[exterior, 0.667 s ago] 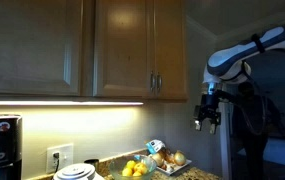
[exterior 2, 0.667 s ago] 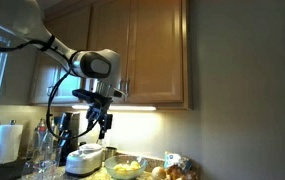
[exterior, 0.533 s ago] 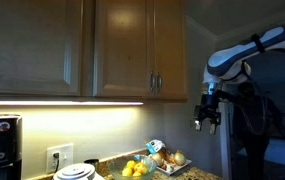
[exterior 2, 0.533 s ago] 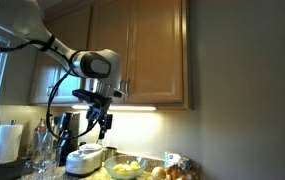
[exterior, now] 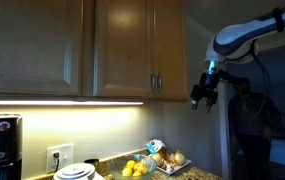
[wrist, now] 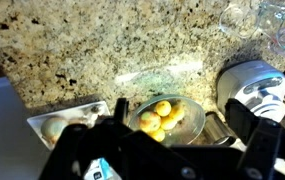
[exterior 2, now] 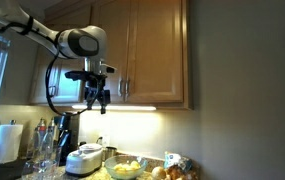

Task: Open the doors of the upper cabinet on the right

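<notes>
The approach is in hand: the gripper (exterior: 204, 95), jaws spread wide and empty, hangs roughly level with the bar handles (exterior: 155, 82) of the doors (exterior: 132, 45). The doors are shut on the upper cabinet (exterior 2: 152, 45), off to one side of the jaws and not touching them. Next, I judge, the jaws must straddle one handle, close on it, and pull along the hinge arc.

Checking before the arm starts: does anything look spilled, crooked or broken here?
Nothing stands out. The doors sit shut and flush, the yellow fruit lies in its bowl, and the pincer hangs empty.
</notes>
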`<state>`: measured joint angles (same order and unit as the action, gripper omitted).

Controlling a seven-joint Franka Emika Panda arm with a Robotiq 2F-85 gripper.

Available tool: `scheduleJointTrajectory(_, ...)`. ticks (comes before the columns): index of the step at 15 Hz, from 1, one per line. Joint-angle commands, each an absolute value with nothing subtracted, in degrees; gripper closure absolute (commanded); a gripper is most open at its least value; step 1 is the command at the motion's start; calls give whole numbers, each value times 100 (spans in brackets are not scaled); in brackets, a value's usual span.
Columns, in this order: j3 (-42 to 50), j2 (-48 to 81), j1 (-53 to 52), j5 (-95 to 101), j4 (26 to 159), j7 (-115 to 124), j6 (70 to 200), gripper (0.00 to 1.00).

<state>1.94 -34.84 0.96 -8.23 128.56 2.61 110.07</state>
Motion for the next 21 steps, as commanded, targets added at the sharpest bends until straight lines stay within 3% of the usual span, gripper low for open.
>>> scheduleJointTrajectory(1,-2,-3619,268,-433,12522,470,11300,0)
scheduleJointTrajectory(7,183,-3651,331,8,11941,175,11812,0)
scheduleJointTrajectory(21,334,-2028,131,-213,10147,-399,12339,0)
